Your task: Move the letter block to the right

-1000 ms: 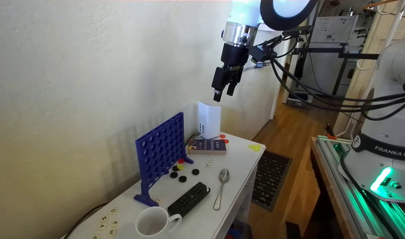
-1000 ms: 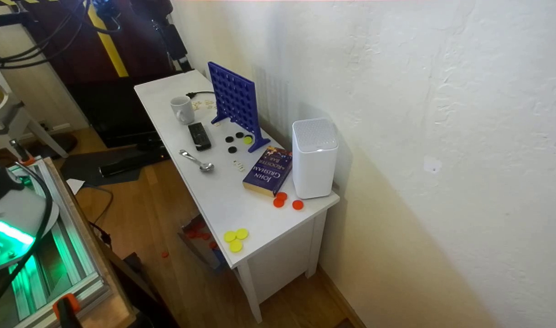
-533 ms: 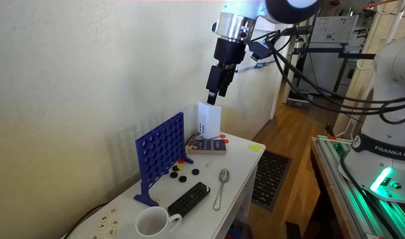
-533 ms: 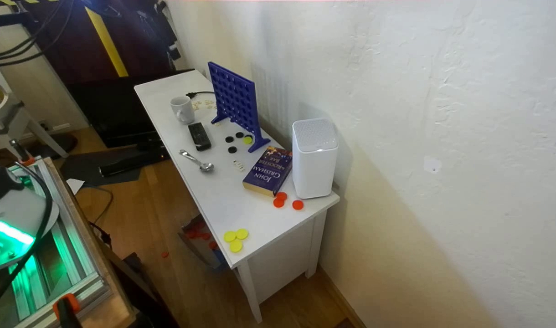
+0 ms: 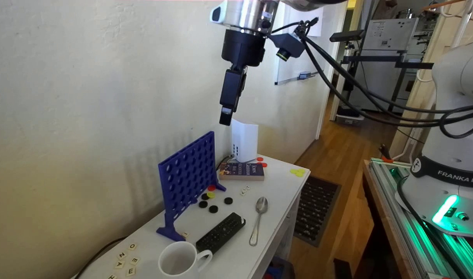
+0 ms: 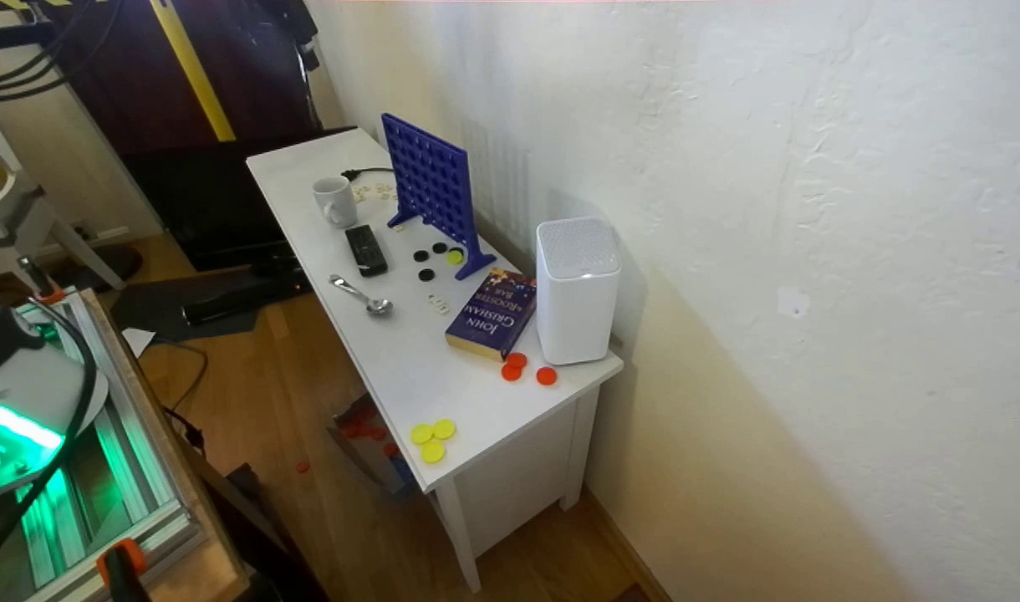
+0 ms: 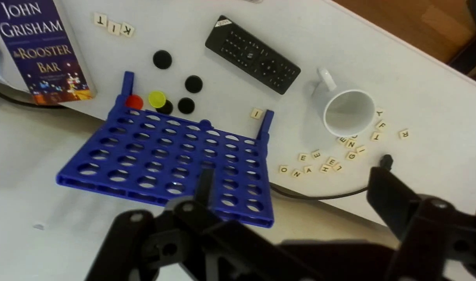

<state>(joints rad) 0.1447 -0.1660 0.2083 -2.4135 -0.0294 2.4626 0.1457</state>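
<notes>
Hanging well above the white bench (image 6: 476, 410): the hand (image 7: 290, 185), its two fingers (image 7: 388, 197) standing wide apart. Letter blocks (image 7: 303, 157) lie on the bench in several places; which one the task means, cannot tell. A lone I block (image 7: 256, 113) sits flat just beside one foot of the upright blue rack (image 7: 169, 160), on its inner side, near the black remote (image 7: 253, 54). The K-I-T row (image 7: 114, 27) lies near the long edge of the book (image 7: 43, 50). A scattered lot of blocks (image 7: 331, 160) spreads from beside the white mug (image 7: 345, 109) towards the dark cable (image 7: 318, 198), a few partly hidden by the mug in the wrist view. Mug upright, handle on the remote's side. At the rack's other foot, a red disc (image 7: 134, 102) and a yellow disc (image 7: 157, 99), the latter overlapping one of the black discs (image 7: 194, 84). Book flat, cover up, beside the tall white box (image 6: 577, 293). Three red discs (image 6: 512, 371) near book and box, in an exterior view; three yellow discs (image 6: 432, 451) bunched close by the bench corner. Spoon (image 5: 261, 205) near the remote, bowl towards the book.
</notes>
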